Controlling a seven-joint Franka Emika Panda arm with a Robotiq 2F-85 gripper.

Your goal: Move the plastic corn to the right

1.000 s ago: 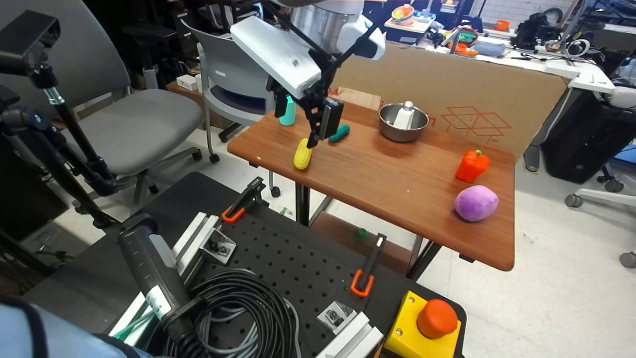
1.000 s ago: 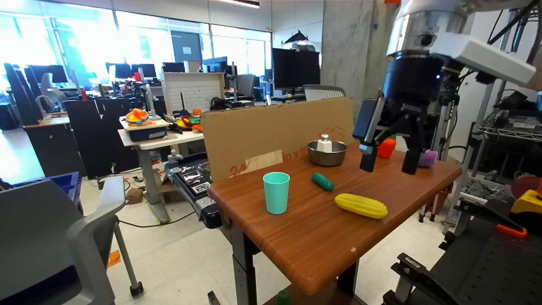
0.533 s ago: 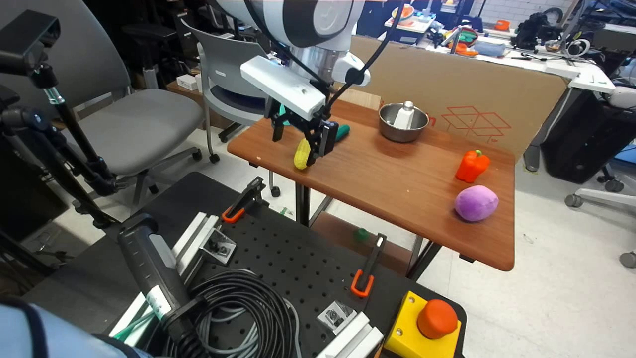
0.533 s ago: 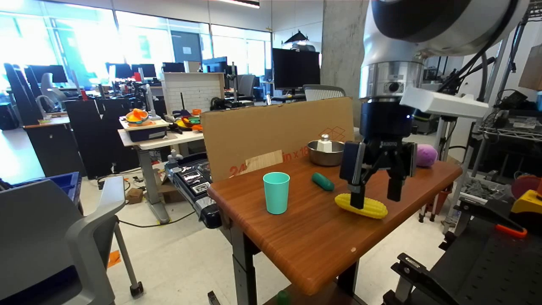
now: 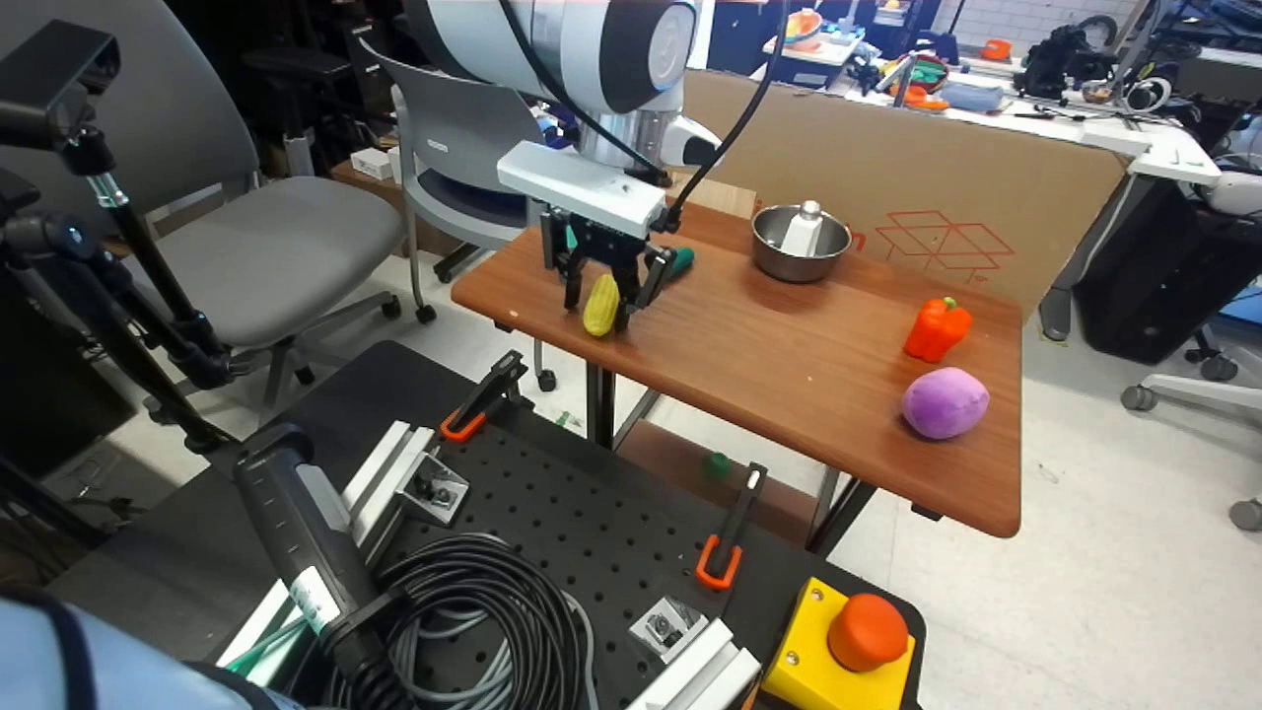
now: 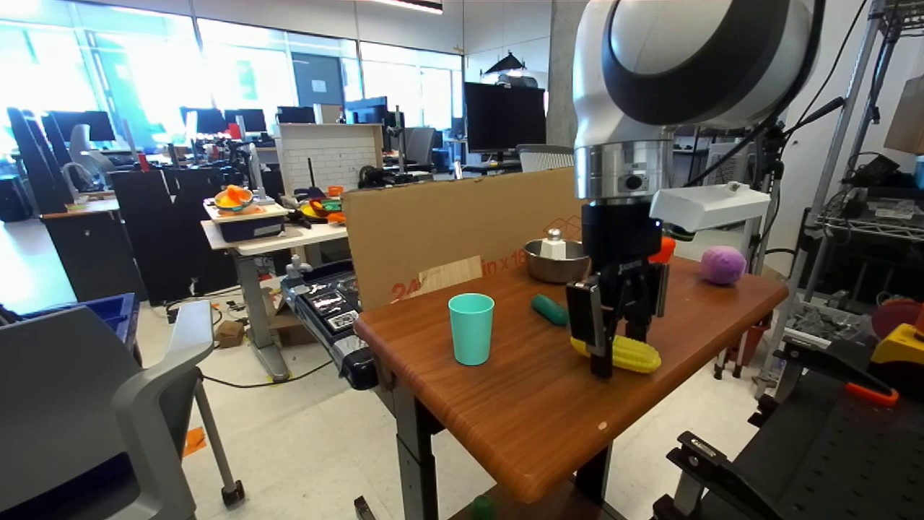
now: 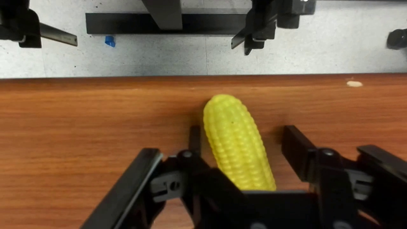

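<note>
The yellow plastic corn [image 5: 600, 306] lies on the brown table near its edge, and shows in both exterior views [image 6: 637, 356]. In the wrist view the corn [image 7: 235, 136] lies slightly slanted, its lower end hidden behind the gripper body. My gripper [image 7: 242, 133] is open and low over the table, one finger on each side of the corn. A gap shows between the corn and each finger, wider at the right finger. The gripper also shows around the corn in both exterior views [image 5: 597, 308] [image 6: 619, 354].
On the table [image 5: 769, 365] are a metal bowl [image 5: 774, 258] holding a white bottle [image 5: 804, 229], a dark green toy [image 6: 548, 309], a turquoise cup [image 6: 471, 328], an orange pepper [image 5: 937, 329] and a purple toy [image 5: 945, 402]. A cardboard wall [image 6: 462, 224] stands along the far edge.
My gripper has come down from above the table and moved over the corn. It has straightened upright, and its fingers now stand on both sides of the corn. The corn has not moved.
</note>
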